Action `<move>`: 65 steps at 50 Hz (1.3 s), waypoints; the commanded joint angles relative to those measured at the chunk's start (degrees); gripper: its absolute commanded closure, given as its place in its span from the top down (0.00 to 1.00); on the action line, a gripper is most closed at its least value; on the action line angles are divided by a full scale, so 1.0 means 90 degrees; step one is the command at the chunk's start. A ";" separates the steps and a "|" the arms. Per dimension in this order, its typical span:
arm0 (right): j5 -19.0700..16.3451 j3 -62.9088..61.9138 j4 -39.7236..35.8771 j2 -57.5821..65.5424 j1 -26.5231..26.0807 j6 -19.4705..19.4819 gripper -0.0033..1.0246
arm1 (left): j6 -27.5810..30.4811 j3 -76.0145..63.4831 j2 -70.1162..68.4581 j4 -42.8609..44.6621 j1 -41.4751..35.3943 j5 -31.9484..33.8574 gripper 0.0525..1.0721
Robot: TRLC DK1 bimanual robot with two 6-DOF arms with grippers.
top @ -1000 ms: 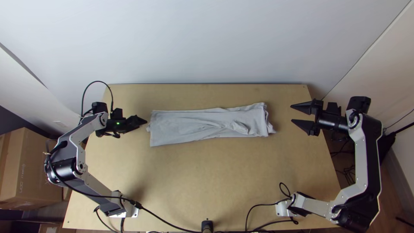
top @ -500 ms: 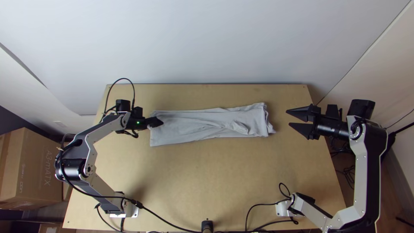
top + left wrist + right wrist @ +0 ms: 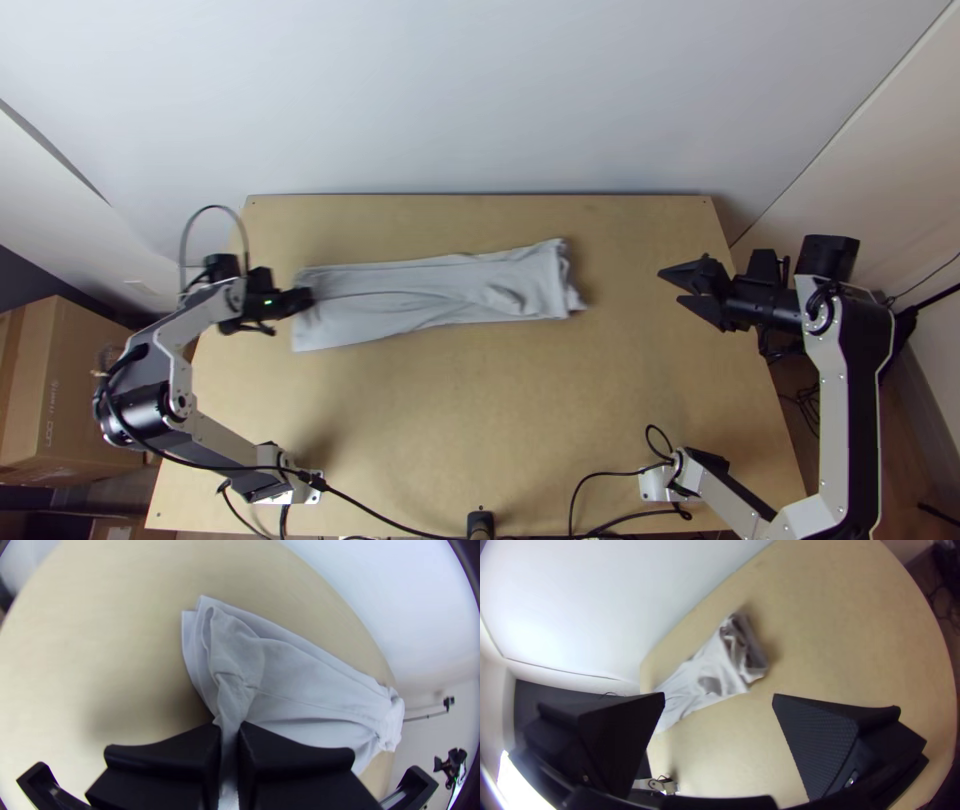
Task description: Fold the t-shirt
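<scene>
Left hand (image 3: 301, 299) has the t-shirt (image 3: 420, 290) pinched at its left end. From there it stretches lengthwise across the desk (image 3: 480, 400), toward the right hand (image 3: 668, 286), spread and well apart from it.

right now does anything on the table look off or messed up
Yes, the shirt: its folded strip slants against the table's far edge, and the end away from the left tool is ragged, with a crumple near it. Nothing looks spilled.
</scene>
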 commanded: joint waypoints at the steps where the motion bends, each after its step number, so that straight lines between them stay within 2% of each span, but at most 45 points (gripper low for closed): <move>1: 0.0365 -0.0193 0.0054 -0.0132 0.0196 -0.0255 0.96 | 0.1066 0.0136 -0.0047 -0.0465 0.0985 -0.0193 0.02; 6: 0.0717 -0.0310 0.0249 -0.0162 0.0303 -0.0274 0.96 | 0.1691 0.0458 -0.0057 -0.0827 0.1688 -0.0242 0.02; 9: 0.0961 -0.0398 0.0327 -0.0171 0.0362 -0.0323 0.96 | 0.2004 0.0712 -0.0135 -0.1149 0.1932 -0.0515 0.02; 18: 0.1351 -0.0603 0.0523 -0.0230 0.0489 -0.0401 0.96 | 0.2814 0.1015 -0.0955 -0.1208 0.2147 -0.1374 0.02; 22: 0.1752 -0.0691 0.0581 -0.0211 0.0498 -0.0401 0.96 | 0.3117 0.1113 -0.1317 -0.1305 0.2059 -0.1736 0.02; 26: 0.2201 -0.0808 0.0650 -0.0191 0.0508 -0.0509 0.96 | 0.3283 0.1259 -0.1649 -0.1315 0.1668 -0.2312 0.02; 30: 0.2357 -0.0867 0.0679 -0.0191 0.0479 -0.0577 0.96 | 0.3371 0.1386 -0.1951 -0.1325 0.1151 -0.2820 0.02; 42: 0.2377 -0.0896 0.0679 -0.0338 0.0235 -0.0665 0.96 | 0.3371 0.1640 -0.2283 -0.1413 -0.1144 -0.4665 0.02; 55: 0.2377 -0.1052 0.0659 -0.0562 -0.0029 -0.0704 0.96 | 0.2736 0.2529 -0.1502 -0.2077 -0.3263 -0.5798 0.02; 65: 0.2367 -0.1150 0.0659 -0.0640 -0.0185 -0.0743 0.96 | 0.2131 0.3525 -0.0428 -0.2594 -0.4396 -0.6462 0.02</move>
